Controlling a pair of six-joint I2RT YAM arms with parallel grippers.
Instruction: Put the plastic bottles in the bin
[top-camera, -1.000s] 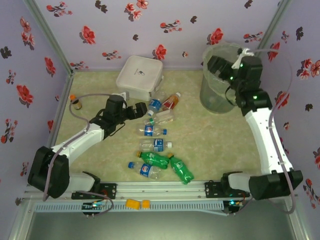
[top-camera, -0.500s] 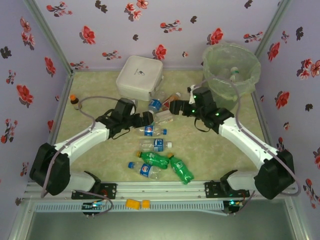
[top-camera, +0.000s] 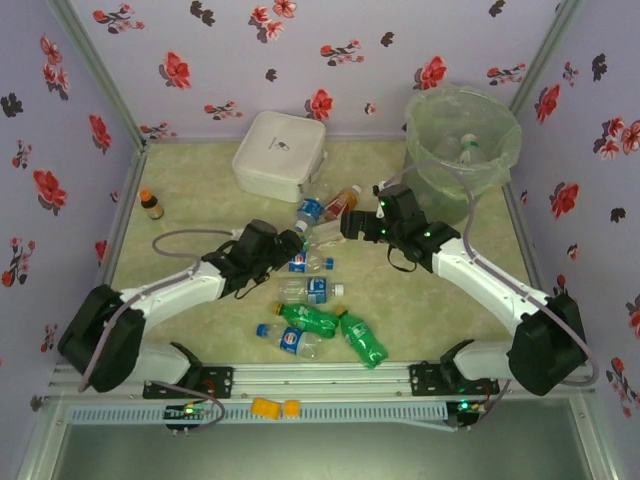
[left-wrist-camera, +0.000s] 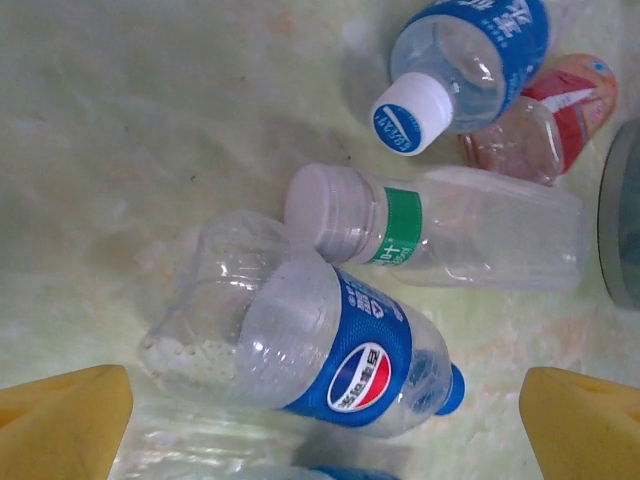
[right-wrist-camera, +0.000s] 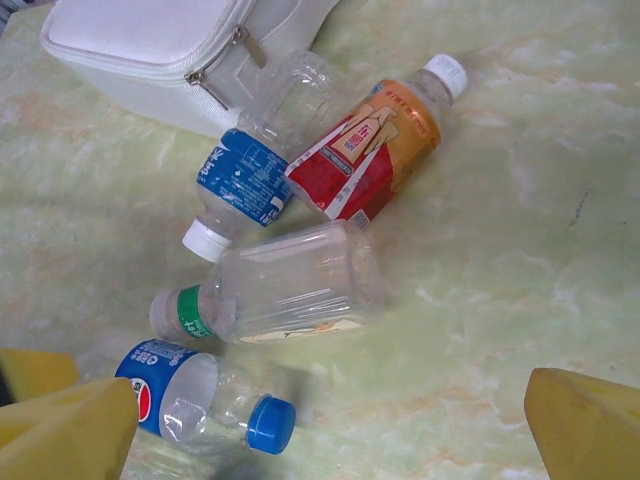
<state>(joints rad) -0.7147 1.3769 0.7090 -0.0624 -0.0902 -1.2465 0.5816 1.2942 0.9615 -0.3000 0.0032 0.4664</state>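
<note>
— Left hand (top-camera: 291, 243)?
— Fingers spread wide, holding nothing. It hovers over a blue-labelled bottle (left-wrist-camera: 330, 350) lying on the tabletop (top-camera: 190, 190), apparently without touching it, though the view is tight.
— And the right hand (top-camera: 352, 224)?
— Also wide apart and empty, above the clear green-banded bottle (right-wrist-camera: 280, 285) and the red-orange bottle (right-wrist-camera: 375, 150).
— The bin (top-camera: 495, 160)?
— Upright in the far right corner, well apart from those bottles.
</note>
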